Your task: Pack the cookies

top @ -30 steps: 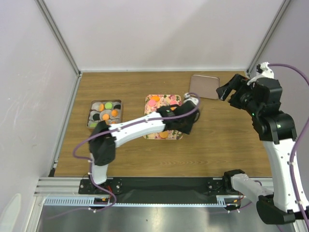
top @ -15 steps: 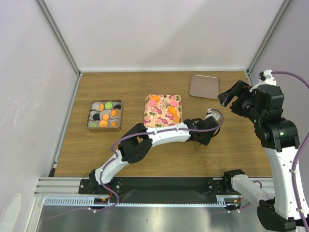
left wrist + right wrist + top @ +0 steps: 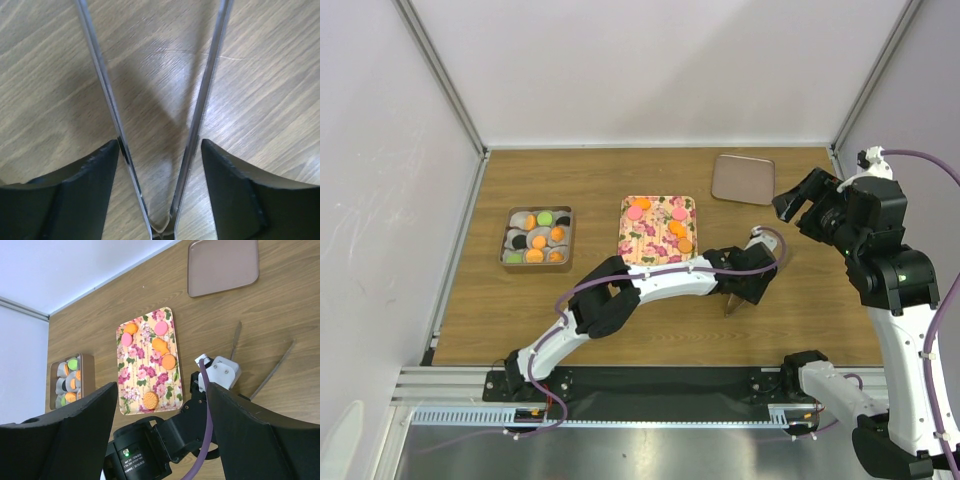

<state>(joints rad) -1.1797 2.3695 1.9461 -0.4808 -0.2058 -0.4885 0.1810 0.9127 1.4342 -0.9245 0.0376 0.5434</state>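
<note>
Near the left edge of the table (image 3: 500, 320) sits the tin (image 3: 542, 209), with cookies (image 3: 557, 234) lying in its paper cups (image 3: 523, 219). At the middle of the table is the tray (image 3: 137, 377), and we count six more cookies loose on it: five toward its far end and one at its near edge.

Just past the tray's right edge, the left gripper (image 3: 160, 145) is low over bare wood. The tongs (image 3: 104, 85) run between its fingers with their blades splayed in a wide V. The left blade lies against one finger and the right blade is just beside the other, so we cannot tell whether the fingers are pressing on the tongs. There is no cookie between the blades.

The lid (image 3: 742, 178) lies toward the far right corner. The right gripper (image 3: 161, 386) hangs high over the right edge, spread wide and empty.

We judge the tin to be full, with the tongs being put down on the table. The next move calls for letting go of the tongs and fetching the lid. We would then carry it left and put it on the tin.
</note>
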